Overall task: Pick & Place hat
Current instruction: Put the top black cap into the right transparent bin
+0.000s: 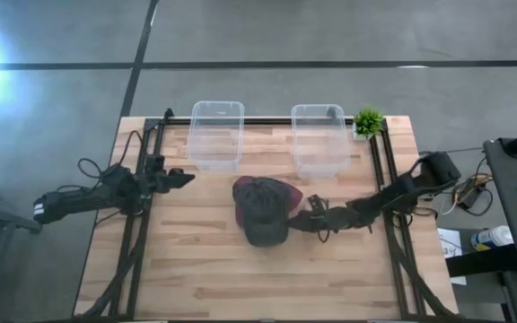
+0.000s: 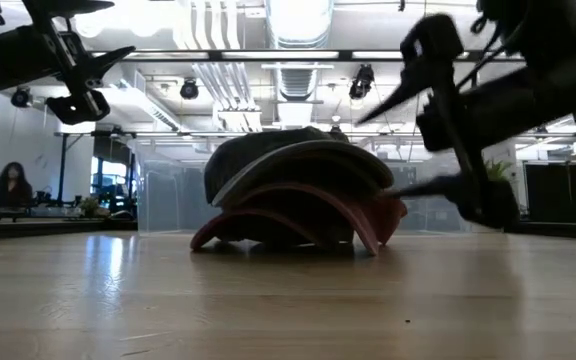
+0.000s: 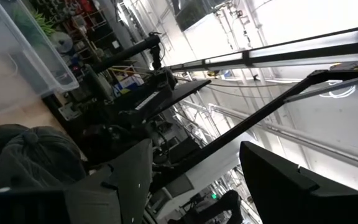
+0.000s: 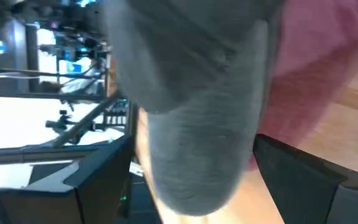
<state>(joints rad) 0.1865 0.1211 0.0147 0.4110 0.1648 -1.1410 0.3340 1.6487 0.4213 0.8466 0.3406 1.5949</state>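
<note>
Three caps lie stacked mid-table: a dark grey cap on top of two maroon caps, the lower one's brim resting on the wood. My right gripper is open and low at the stack's right side. In the right wrist view its fingers stand either side of the grey cap. My left gripper hangs open above the table, left of the caps, touching nothing. From its own wrist view the grey cap is some way off. My right gripper comes in level from the table's right with one finger above and one low beside the maroon brims. Whether either finger touches a cap, I cannot tell.
Two clear plastic bins stand along the far edge, with a small green plant at the far right corner. Dark rails run down both table sides. Bare wood lies near the caps on the near side.
</note>
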